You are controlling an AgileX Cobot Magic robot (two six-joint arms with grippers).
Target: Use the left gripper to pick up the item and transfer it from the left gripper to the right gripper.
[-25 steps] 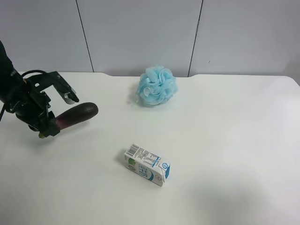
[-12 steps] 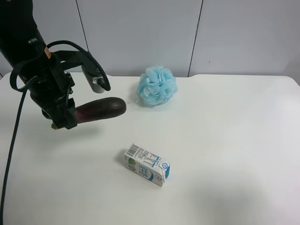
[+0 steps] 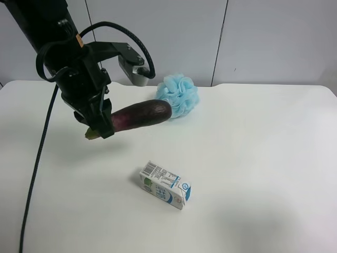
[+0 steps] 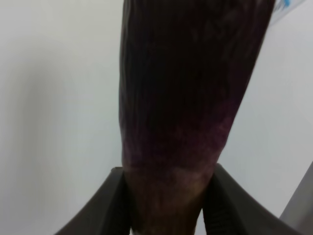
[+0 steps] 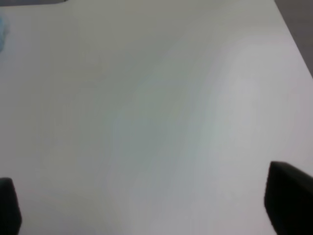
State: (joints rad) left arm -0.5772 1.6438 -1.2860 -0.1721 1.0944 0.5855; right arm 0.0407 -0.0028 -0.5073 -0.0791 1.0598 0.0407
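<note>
The left gripper (image 3: 100,124) is shut on the stem end of the eggplant (image 3: 141,114) and holds it level above the table, dark end toward the blue pouf. In the left wrist view the eggplant (image 4: 188,98) fills the frame, with both fingers (image 4: 105,205) pressed on its lilac end. The right gripper (image 5: 146,203) is open over bare white table; only its two dark fingertips (image 5: 289,196) show at the edges of the right wrist view. The right arm is out of the exterior high view.
A white-and-blue milk carton (image 3: 165,192) lies on the table in front of the held eggplant. A fluffy light-blue bath pouf (image 3: 178,95) sits near the back wall. A black cable (image 3: 37,174) hangs from the left arm.
The left arm has lifted the eggplant off the table and carried it up and to the exterior high view's right, toward the pouf. Carton and pouf have not moved.
</note>
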